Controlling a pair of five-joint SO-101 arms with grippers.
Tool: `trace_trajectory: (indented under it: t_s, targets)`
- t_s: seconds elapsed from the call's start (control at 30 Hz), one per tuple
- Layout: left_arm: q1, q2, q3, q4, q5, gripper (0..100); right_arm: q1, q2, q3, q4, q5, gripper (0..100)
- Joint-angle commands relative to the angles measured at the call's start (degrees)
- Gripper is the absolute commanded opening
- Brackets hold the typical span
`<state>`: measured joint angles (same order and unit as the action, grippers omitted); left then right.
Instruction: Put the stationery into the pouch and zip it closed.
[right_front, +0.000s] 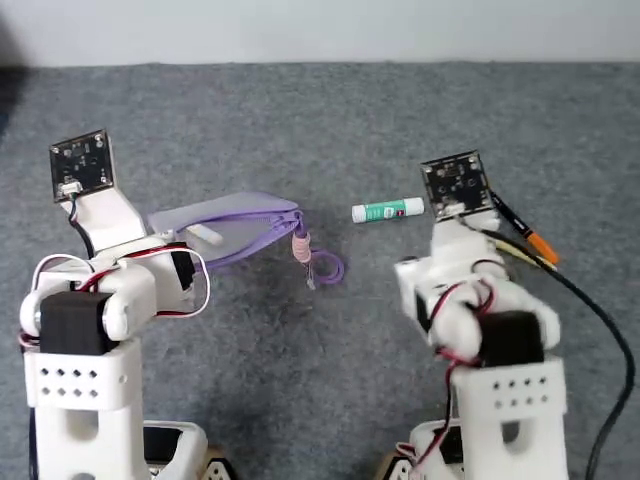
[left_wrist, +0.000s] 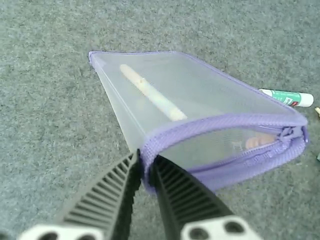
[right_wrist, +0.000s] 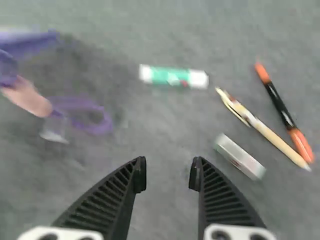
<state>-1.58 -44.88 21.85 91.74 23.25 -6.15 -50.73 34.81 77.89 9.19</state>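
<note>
A translucent pouch (left_wrist: 200, 105) with purple zipper trim lies on the grey carpet, and a pale pencil-like stick (left_wrist: 150, 96) shows inside it. My left gripper (left_wrist: 145, 172) is shut on the pouch's purple edge at the end away from the zipper pull. The pouch (right_front: 235, 225) has a pink zipper tag (right_front: 300, 246) and a purple loop (right_front: 327, 268). My right gripper (right_wrist: 167, 172) hovers open over bare carpet, holding nothing. Beyond it lie a green-and-white glue stick (right_wrist: 173, 77), a pencil (right_wrist: 260, 127), a black-and-orange pen (right_wrist: 282, 112) and a small silver block (right_wrist: 240, 157).
The glue stick (right_front: 388, 211) lies between the two arms. The pen (right_front: 525, 232) rests beside the right arm, close to its black cable (right_front: 600, 330). Grey carpet stretches open behind the pouch and the glue stick.
</note>
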Motion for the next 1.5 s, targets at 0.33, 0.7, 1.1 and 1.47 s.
trace_trajectory:
  t_s: [0.33,0.7,1.1,1.47]
  targets:
    - [0.4,0.3,-2.7,0.1,0.5,1,13.0,33.7,-20.7,1.0,14.9,14.3]
    - [0.4,0.3,-2.7,0.1,0.5,1,13.9,55.1,-31.7,0.7,24.7,14.3]
    - [0.4,0.3,-2.7,0.2,0.5,1,16.9,72.3,-42.5,0.6,29.4,14.4]
    - [0.4,0.4,-2.7,0.2,0.5,1,15.8,83.8,-48.4,0.7,29.4,13.9]
